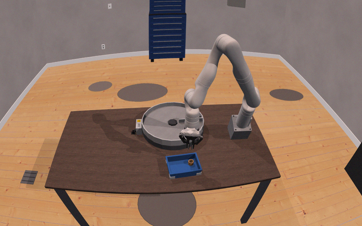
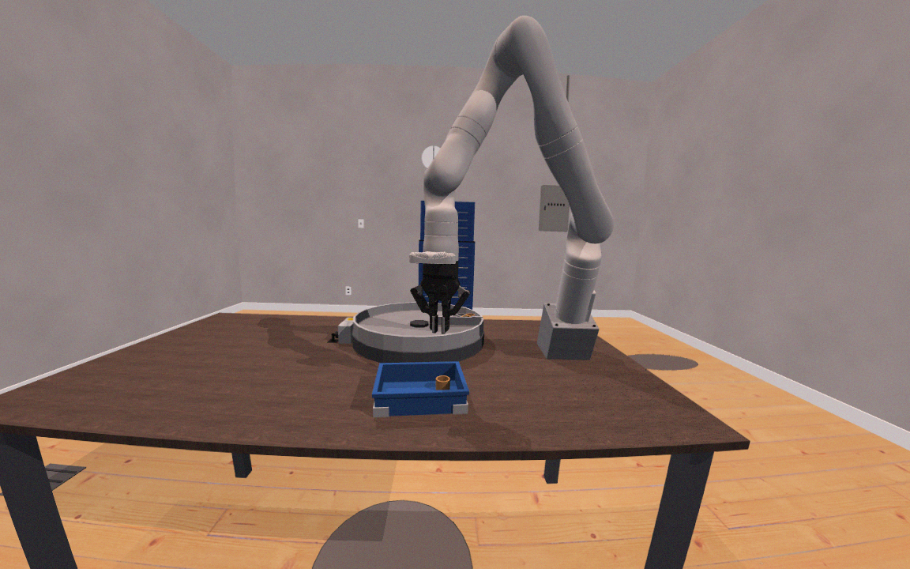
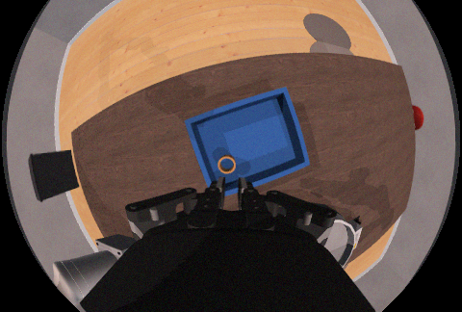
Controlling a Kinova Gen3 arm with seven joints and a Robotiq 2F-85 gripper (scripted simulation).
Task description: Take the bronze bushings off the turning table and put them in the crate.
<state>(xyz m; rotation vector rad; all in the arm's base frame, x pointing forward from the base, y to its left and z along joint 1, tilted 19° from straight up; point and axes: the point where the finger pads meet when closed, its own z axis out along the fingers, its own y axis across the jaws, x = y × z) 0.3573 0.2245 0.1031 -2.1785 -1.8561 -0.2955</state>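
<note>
One bronze bushing in the crate, more perhaps to fetch

The bronze bushing (image 1: 190, 164) (image 2: 442, 386) (image 3: 218, 165) stands upright in the blue crate (image 1: 183, 175) (image 2: 419, 405) (image 3: 297, 126), toward its two o'clock side in the top view. Expect a small, stiff metal ring, fairly heavy for its size and perhaps slippery; for others like it, grip squarely across the outer wall, low enough to prevent tipping.

Your tool (image 1: 190, 147) (image 2: 439, 329) (image 3: 231, 185) hangs in the air toward one o'clock from the crate, its fingers narrowly parted with nothing between.

Toward twelve sits the turning table (image 1: 159, 112) (image 2: 387, 346) (image 3: 339, 235). An orange patch (image 2: 468, 315) near its two o'clock side may be more bronze; you cannot pick out steel. Open wider before descending there.
</note>
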